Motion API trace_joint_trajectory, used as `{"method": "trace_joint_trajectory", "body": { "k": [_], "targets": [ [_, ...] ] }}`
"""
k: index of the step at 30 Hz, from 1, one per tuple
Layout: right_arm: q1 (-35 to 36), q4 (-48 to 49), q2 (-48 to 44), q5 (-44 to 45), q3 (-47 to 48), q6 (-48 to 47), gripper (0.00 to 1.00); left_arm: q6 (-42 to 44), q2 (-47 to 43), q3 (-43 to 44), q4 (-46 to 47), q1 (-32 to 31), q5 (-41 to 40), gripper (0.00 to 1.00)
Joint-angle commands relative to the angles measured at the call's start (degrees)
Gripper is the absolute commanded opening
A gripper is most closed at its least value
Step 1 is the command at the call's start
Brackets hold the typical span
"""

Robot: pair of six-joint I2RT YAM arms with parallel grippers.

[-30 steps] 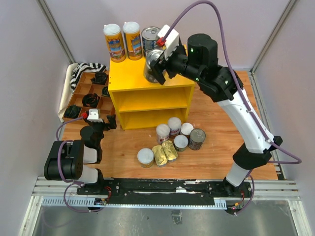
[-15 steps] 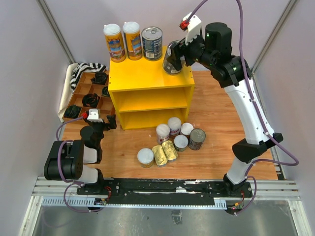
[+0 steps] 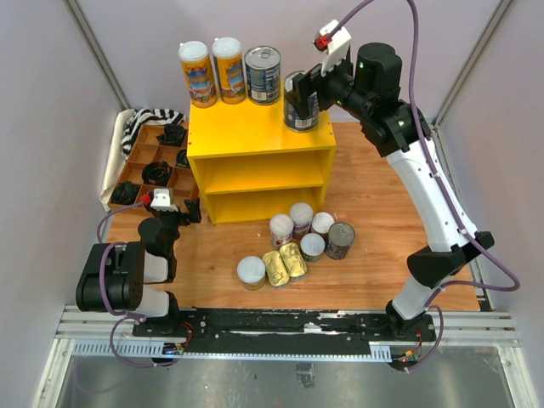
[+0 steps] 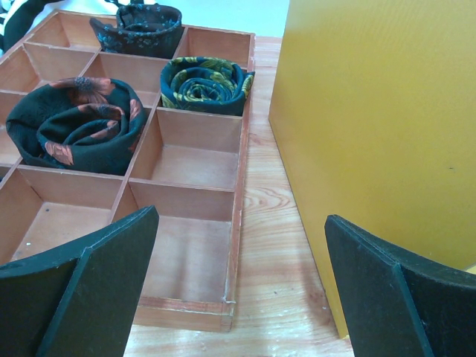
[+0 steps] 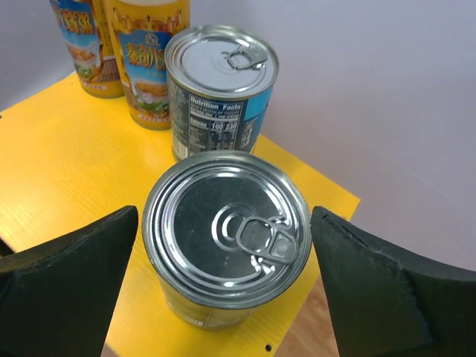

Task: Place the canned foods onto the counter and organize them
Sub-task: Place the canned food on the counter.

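Right fingers (image 5: 67,282): spread wide, one on each side of the can, not clamping it.
Right gripper (image 5: 224,216): comes at the can from the side, its wrist reaching across from the counter's right side.
Can (image 3: 300,113): upright on its own base, pull-tab up, at the right side of the counter top and close to the edge.
Why there: it takes free room in front of the back row of tall tins (image 3: 212,72) and blue can (image 3: 263,75), leaving the left front of the top bare.
Counter (image 3: 229,132): both shelves hold nothing.
Left fingers (image 4: 97,290): wide apart, holding nothing.
Left gripper (image 4: 239,216): low between tray (image 4: 242,149) and the counter's side, likely parked clear of the work.
Floor cans (image 3: 297,242): clustered on the table (image 3: 374,212) before the counter, not yet shelved.
Risk: a sideways retreat could nudge the can off the edge, so lifting straight up looks safest.
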Motion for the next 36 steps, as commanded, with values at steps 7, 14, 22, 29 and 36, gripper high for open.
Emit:
{"method": "trace_joint_trajectory", "body": {
  "k": [7,14,22,29,36],
  "targets": [
    [-0.6,18.6,-14.2,4.4,-24.9,3.6,0.99,0.7,0.4,0.6,0.9,-0.4,0.3,1.0],
    [-0.6,21.1,-14.4,3.6,-28.8,5.0,0.98,0.7,0.4,0.6,0.9,-0.3,0.3,1.0],
    [-0.6,22.9,-13.5,4.7,-30.6,6.3,0.9,0.7,0.4,0.6,1.0,-0.3,0.3,1.0],
    [-0.6,24.6,-11.9,6.7,-32.2,6.8,0.6,0.7,0.4,0.6,0.9,-0.3,0.3,1.0],
    [-0.8,24.6,-6.6,9.2,-27.9,4.9,0.58,0.7,0.4,0.6,0.9,-0.3,0.3,1.0]
  ]
}}
